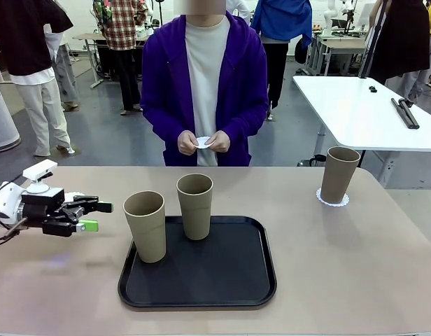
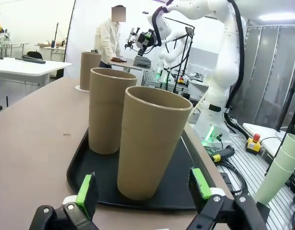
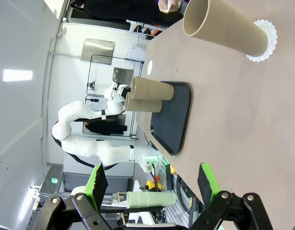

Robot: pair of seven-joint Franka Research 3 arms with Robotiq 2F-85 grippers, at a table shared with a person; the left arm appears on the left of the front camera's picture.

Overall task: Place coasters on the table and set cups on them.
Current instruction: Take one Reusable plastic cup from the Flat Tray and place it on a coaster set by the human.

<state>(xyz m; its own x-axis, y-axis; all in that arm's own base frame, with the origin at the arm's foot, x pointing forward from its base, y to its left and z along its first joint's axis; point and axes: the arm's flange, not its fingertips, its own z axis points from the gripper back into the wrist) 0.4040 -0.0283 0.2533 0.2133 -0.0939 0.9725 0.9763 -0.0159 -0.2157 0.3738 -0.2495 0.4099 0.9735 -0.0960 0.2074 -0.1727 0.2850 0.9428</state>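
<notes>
target: near-left cup [image 1: 147, 225], upright at left edge of tray [image 1: 229, 280] | is found just right of left gripper [image 1: 96, 216], framed by its wide, empty jaws | left arm is judged nearer | right gripper [image 3: 152, 178] wide, empty | far-right cup [image 1: 339, 173] is seated on coaster [image 1: 331, 203]

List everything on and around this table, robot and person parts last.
Tall tapered matte cups: three, tan; two on tray, one on doily.
Rounded rectangular tray: one, black; mid-table.
Round lacy paper doilies: two, white; one under right far cup, one behind left gripper.
Matte table: one, beige; under everything.
Left robot hand: black, green pads; open, left of tray.
Right robot hand: black, green pads; open.
Person's hands: two; holding small white piece, far side.
</notes>
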